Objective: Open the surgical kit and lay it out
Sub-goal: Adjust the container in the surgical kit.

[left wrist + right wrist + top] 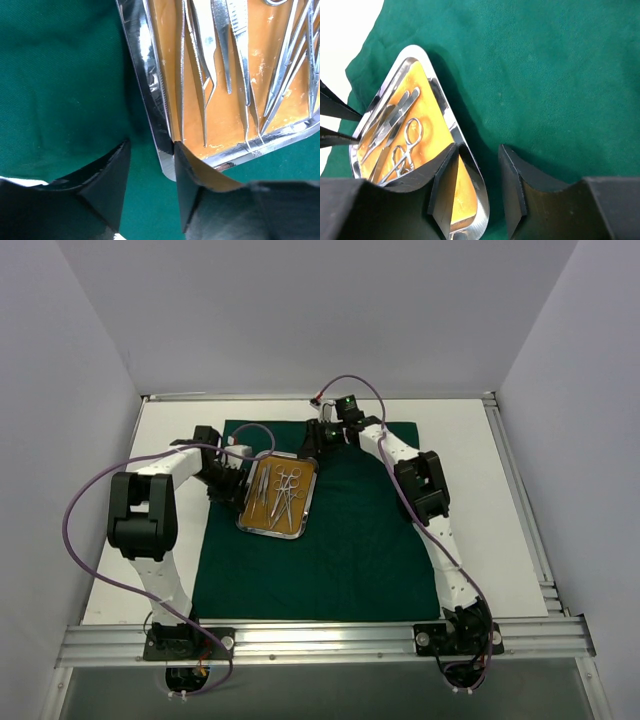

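The left gripper (151, 146) stands with jaws parted astride a corner rim of the steel tray (145, 75), not clenched on it. The right gripper (479, 150) is likewise released, astride the opposite rim with one finger inside. Only the top view shows the whole tray, left of centre on the upper left of the spread dark green cloth (340, 550). The wrist views show its orange-brown floor, with tweezers (220, 60) and ring-handled clamps (406, 145) lying loose inside.
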Robot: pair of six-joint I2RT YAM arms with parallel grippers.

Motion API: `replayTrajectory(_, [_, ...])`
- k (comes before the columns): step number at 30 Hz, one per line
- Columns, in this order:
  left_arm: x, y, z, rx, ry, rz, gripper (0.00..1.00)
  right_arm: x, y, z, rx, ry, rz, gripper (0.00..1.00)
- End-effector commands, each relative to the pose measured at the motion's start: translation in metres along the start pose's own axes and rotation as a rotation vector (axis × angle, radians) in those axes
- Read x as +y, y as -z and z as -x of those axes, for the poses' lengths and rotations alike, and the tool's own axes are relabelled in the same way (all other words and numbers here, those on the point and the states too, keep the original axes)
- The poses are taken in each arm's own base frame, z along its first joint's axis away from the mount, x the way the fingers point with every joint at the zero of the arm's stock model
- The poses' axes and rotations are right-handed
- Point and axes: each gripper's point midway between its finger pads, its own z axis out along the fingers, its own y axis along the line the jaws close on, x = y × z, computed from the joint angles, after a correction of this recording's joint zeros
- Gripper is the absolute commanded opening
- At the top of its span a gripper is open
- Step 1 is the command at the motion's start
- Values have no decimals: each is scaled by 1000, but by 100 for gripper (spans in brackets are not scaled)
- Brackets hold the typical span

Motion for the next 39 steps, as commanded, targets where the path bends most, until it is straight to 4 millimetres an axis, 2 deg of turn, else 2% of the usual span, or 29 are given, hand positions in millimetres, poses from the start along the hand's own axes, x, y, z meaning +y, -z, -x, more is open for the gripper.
replayTrajectory(1, [-3,-9,8,-17,-25,-31,47,4,-7,-19,58,0,37,34])
replayTrajectory(3, [-3,-10,9,-20,-20,-33,43,5,-9,-22,64,3,42,33])
replayTrajectory(9, [-8,-8,17,-36,-25,-56,23,13,-11,-21,62,-1,90,22])
replayTrajectory(10, [-9,-7,19,-39,-23,-58,20,13,-11,-22,63,-2,90,18])
replayTrajectory(11, [-9,-5,23,-48,-25,-57,12,13,-11,-23,65,-2,90,15])
replayTrajectory(14, [-10,3,33,-70,-28,-53,3,14,-8,-22,65,-10,82,4])
replayTrajectory(16, [-12,10,37,-78,-24,-55,2,9,-2,-20,54,-55,59,0])
replayTrajectory(18, [-12,19,49,-106,-31,-47,2,6,9,-5,3,-76,50,0])
replayTrajectory(20, [-11,25,57,-124,-31,-32,2,5,19,-4,-22,-141,41,0])
replayTrajectory(21, [-11,31,65,-141,-37,-27,2,3,22,6,-65,-131,42,0])
replayTrajectory(23, [-9,31,72,-145,-34,-20,2,-3,30,6,-86,-187,25,0])
replayTrajectory(24, [-10,38,84,-165,-44,-15,2,-5,30,8,-98,-190,18,0])
replayTrajectory(27, [1,37,98,-155,-50,16,2,-12,30,11,-121,-230,-28,0])
replayTrajectory(28, [7,36,113,-170,-57,26,2,-18,31,14,-141,-245,-59,0])
replayTrajectory(29, [11,34,118,-163,-58,29,2,-20,30,14,-157,-274,-66,0])
replayTrajectory(30, [12,30,117,-133,-49,21,2,-22,30,15,-168,-288,-72,0])
replayTrajectory(31, [19,23,127,-131,-45,20,3,-23,30,15,-175,-302,-76,0])
replayTrajectory(34, [32,10,141,-132,-36,42,2,-32,29,12,-192,-359,-104,0])
replayTrajectory(35, [36,8,146,-142,-37,56,2,-31,32,18,-223,-357,-109,0])
replayTrajectory(37, [43,4,155,-159,-32,77,2,-33,33,15,-238,-396,-123,0])
replayTrajectory(39, [46,11,174,-215,-35,102,2,-32,37,22,-271,-395,-139,0])
